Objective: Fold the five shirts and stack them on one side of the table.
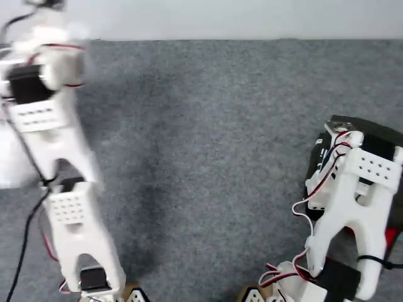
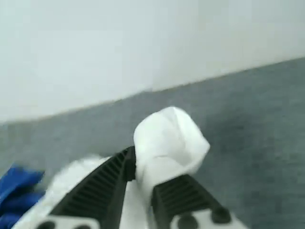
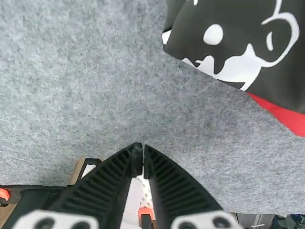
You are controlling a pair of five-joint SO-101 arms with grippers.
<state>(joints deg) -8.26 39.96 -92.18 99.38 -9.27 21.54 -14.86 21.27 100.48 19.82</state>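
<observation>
Shirts are partly dealt with: a black printed shirt (image 3: 238, 38) lies on a red shirt (image 3: 281, 114) at the right edge of the grey table (image 1: 208, 157), apparently the start of a stack. The right gripper (image 3: 143, 150) is just beside them, pressed together on nothing. Farther off, toward the wall (image 2: 95, 47), the left gripper (image 2: 143, 171) pinches a bunched white shirt (image 2: 167, 143), not yet folded, and a blue garment (image 2: 16, 191) lies near it.

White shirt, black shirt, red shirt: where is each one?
white shirt (image 2: 169, 143), left wrist view, bunched top fold.
black shirt (image 3: 238, 19), right wrist view, plain cloth beside the print.
red shirt (image 3: 286, 117), right wrist view, strip along the black shirt's edge.
</observation>
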